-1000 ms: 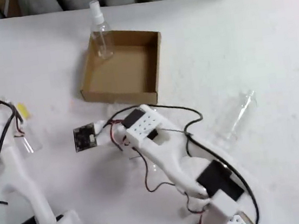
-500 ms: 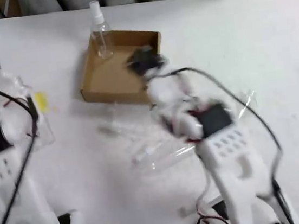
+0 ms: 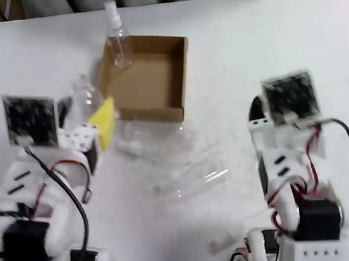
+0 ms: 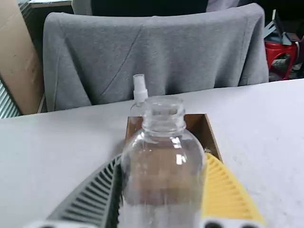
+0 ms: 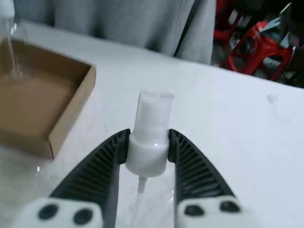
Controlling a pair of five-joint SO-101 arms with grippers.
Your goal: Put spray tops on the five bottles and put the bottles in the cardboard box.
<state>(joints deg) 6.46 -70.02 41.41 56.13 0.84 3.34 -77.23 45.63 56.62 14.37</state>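
Note:
My left gripper (image 4: 161, 164) is shut on a clear bottle (image 4: 161, 156) with a bare neck, held upright between a grey finger and a yellow finger (image 4: 223, 190). From above, that bottle (image 3: 84, 94) hangs just left of the cardboard box (image 3: 180, 72). Between the black fingers of my right gripper (image 5: 148, 142) sits a white spray top (image 5: 151, 135), held upright with its tube pointing down. A bottle with a spray top (image 3: 115, 39) stands in the box's far left corner. Several clear bottles (image 3: 180, 177) lie on the table in front of the box.
The right arm (image 3: 289, 154) stands well right of the box, the left arm (image 3: 40, 179) at the near left. A small white piece (image 3: 221, 243) lies near the front edge. A grey chair back (image 4: 152, 52) is behind the table.
The left arm swung up and right with a bottle, toward the box. The right arm left the middle of the table and moved to the right, its wrist now raised.

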